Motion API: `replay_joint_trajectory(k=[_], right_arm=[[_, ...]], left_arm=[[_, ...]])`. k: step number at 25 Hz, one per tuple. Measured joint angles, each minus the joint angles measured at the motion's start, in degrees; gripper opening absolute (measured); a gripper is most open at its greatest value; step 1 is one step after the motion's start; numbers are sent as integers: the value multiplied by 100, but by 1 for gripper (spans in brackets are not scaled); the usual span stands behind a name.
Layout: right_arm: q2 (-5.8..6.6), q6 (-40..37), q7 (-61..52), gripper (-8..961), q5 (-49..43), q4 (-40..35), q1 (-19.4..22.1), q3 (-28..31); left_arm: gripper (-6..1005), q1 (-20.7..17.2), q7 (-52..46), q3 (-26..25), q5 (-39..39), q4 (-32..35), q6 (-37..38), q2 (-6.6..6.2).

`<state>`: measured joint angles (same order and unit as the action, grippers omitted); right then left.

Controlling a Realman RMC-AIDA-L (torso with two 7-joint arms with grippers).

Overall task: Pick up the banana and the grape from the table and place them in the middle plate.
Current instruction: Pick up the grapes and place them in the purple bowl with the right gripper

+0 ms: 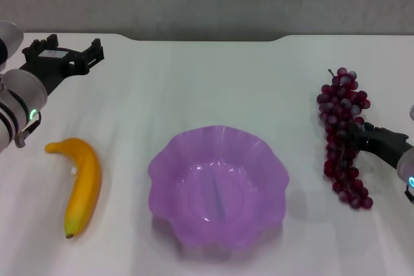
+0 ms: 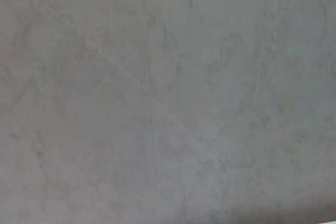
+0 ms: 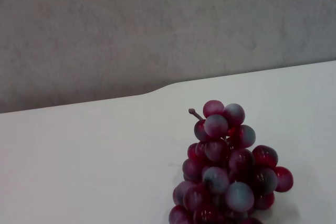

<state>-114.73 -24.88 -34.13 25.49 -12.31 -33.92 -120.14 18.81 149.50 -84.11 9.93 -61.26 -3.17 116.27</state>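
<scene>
Right claw (image 1: 354, 135) is reaching into the grape (image 1: 343, 135) at 3 o'clock of the middle plate (image 1: 169, 159) — grip state cannot be told; a loose bunch risks slipping. Banana (image 1: 83, 185) is lying at 9 o'clock.

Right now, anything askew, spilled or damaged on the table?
Nothing stands out. The banana lies whole on the table, left of the empty, upright middle plate. The grape bunch lies intact on the right, with the right gripper at its middle. The left gripper is beyond the banana, toward the far edge.
</scene>
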Motion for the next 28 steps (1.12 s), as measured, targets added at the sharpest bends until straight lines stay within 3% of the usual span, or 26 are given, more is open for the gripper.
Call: replay_joint_trajectory(k=[16,28], right_arm=[[-31,-480,601,287,50,-13,56,47],[-47,-1267,1287,271,62,-42,203,53]], left_arm=[[843,0,0,0,0,19,0,0],[842,0,0,-10,0,30,-7,0]])
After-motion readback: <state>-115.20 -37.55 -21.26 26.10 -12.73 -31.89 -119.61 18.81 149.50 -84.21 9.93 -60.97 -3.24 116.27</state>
